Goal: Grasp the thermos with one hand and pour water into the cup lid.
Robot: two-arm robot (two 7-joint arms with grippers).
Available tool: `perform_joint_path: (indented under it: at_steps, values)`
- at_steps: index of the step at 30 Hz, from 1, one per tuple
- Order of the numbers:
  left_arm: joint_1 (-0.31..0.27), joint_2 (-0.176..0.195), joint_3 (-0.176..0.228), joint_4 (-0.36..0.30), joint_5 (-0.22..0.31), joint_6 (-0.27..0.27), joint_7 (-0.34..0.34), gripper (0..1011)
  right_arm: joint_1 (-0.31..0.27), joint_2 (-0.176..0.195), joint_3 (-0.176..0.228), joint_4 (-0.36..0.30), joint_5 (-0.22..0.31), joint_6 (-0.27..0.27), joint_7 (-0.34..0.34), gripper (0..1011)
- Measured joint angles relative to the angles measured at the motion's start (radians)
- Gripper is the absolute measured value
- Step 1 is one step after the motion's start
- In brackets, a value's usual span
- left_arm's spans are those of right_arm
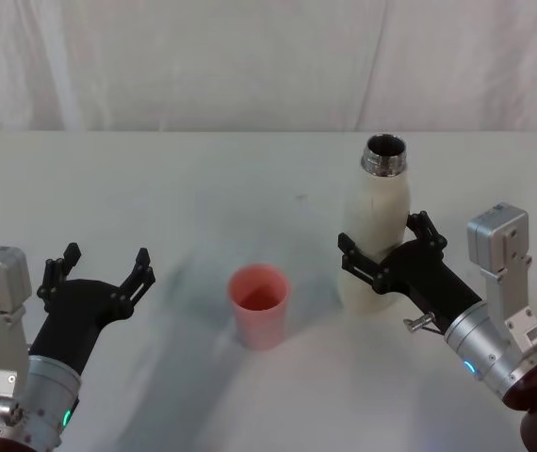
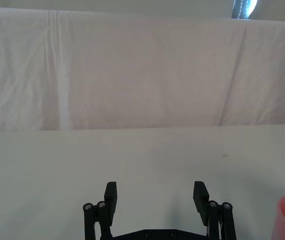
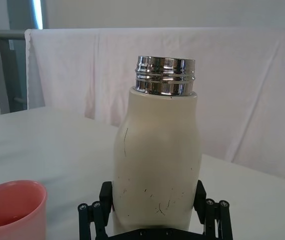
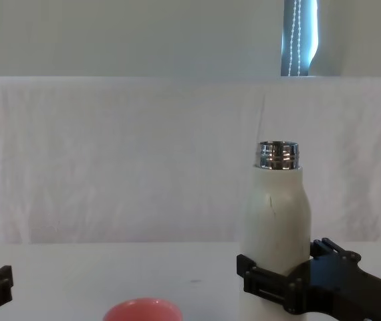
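White table, draped cloth backdrop behind. Thermos upright at about 2 o'clock from table centre in the head view, base on the surface, chrome neck uncapped and open at top. Cup lid pink, mouth up, near 6 o'clock of centre, at roughly 8 o'clock from the thermos, apart from it. Possibly a trace of liquid at the bottom of the cup in the right wrist view, too faint to call. Right gripper reaching in from 4 o'clock, jaws straddling the lower body of the thermos, one finger each side; in the right wrist view fingers sit flush against the cream wall, but the jaws are fully open, not clamped. Left gripper at 8 o'clock, jaws spread wide, holding nothing, idle just above the table, cup lid to its 3 o'clock and clear of it. Status as judged: approach done, right jaws open around the bottle, bottle not lifted or tilted. Left to do: back the open right gripper away, leaving the bottle standing on the table. Risk: open jaws brushing a tall smooth bottle on the way out; small cup mouth, light cup, easy to knock.
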Motion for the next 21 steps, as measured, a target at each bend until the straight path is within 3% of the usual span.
perform_joint_path:
  at_steps: [21]
  values:
    - [0.000, 0.000, 0.000, 0.000, 0.000, 0.000, 0.000, 1001, -0.044, 0.013, 0.014, -0.050, 0.030, 0.024, 0.001, 1003]
